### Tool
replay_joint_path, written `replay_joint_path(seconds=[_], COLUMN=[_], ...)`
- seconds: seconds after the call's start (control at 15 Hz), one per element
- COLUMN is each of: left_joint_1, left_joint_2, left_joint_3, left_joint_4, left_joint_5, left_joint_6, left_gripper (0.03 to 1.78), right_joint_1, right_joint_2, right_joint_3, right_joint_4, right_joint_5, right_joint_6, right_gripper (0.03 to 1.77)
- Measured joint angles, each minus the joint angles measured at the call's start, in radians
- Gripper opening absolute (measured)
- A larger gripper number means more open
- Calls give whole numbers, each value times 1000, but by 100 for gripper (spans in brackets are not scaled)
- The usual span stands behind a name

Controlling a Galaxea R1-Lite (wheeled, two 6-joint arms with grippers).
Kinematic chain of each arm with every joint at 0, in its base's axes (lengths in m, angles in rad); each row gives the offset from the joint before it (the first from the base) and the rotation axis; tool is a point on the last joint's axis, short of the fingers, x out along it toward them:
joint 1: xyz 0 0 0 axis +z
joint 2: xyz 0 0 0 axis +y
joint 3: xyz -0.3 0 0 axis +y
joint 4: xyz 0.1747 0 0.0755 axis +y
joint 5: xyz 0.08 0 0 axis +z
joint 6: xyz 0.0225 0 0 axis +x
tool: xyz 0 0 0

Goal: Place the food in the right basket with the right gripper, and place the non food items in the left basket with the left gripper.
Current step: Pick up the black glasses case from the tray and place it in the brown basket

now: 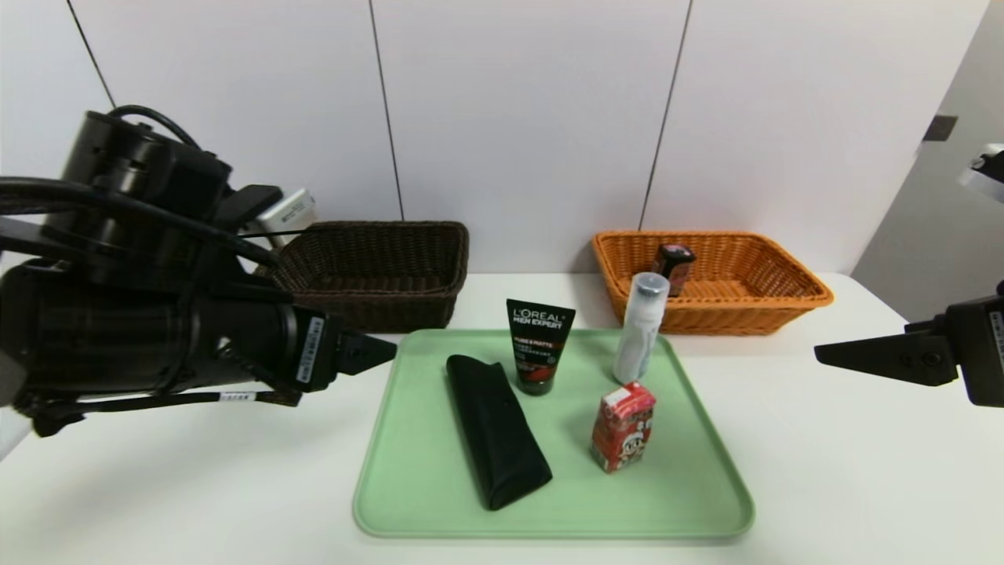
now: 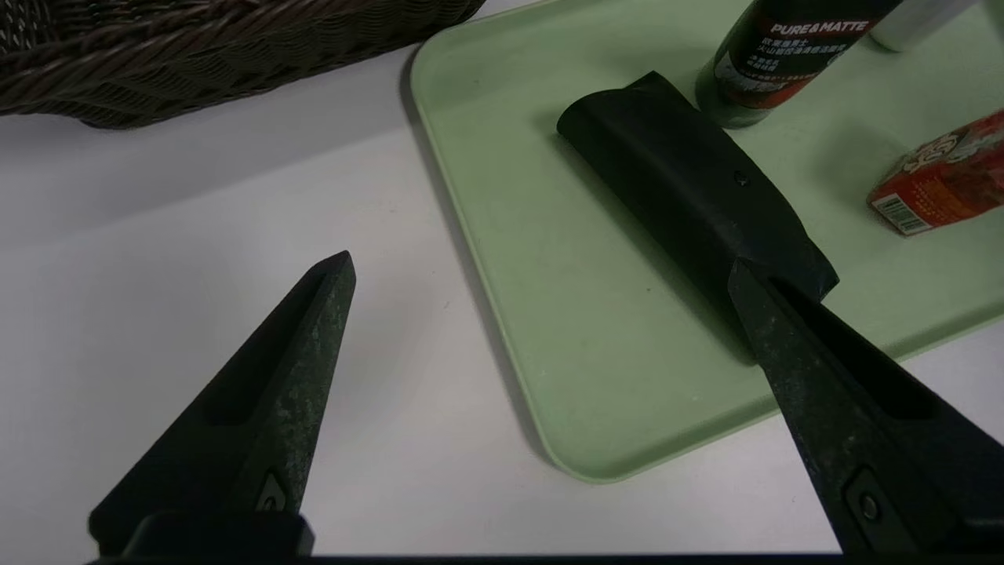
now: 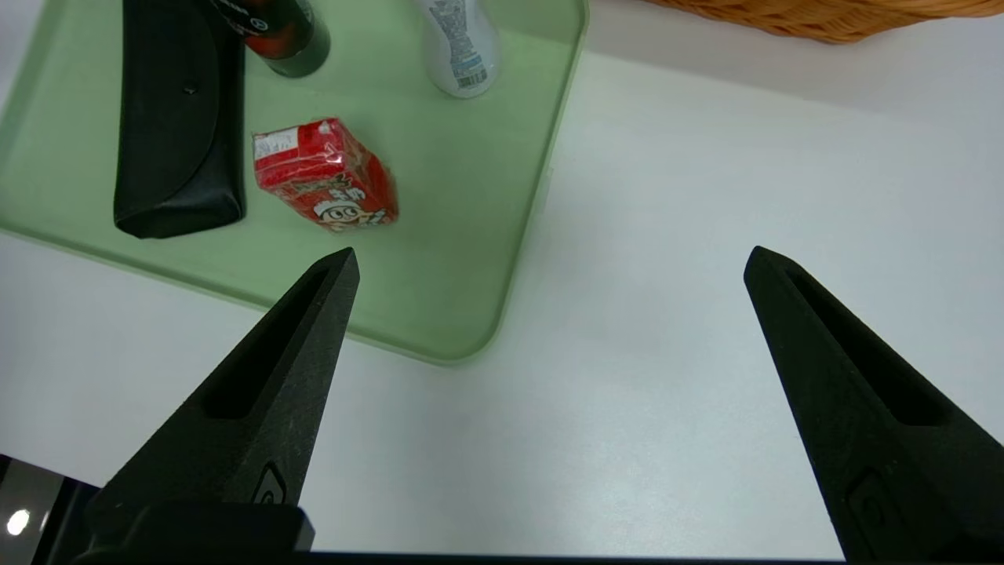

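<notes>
Green tray (image 1: 408,471) between spread claws

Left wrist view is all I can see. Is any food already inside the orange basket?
Observer: Yes. One dark pack with a pink-red label stands inside the orange basket.
Operator: Where is the right gripper?
Observer: The right gripper is open above the table, beside the green tray, apart from the red carton.
Operator: Is the white bottle upright?
Observer: Yes, the white bottle stands upright on the tray, near the orange basket.
</notes>
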Motion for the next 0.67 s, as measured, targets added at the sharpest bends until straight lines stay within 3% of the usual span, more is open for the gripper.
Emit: replay_joint_path(seconds=[0.33, 0.67], left_joint_1=[-147, -228], left_joint_2=[180, 296], left_joint_3=[-146, -311], left_joint_4=[33, 189], left_joint_5=[187, 198], left_joint_6=[-84, -200], left_gripper=[169, 169], right_joint_1=[31, 35], right_joint_2=[37, 66], right_joint_3=[62, 109], right_joint_4=[-121, -195], right_joint_5=[-3, -1], right_joint_6=[7, 9], right_gripper=[169, 169])
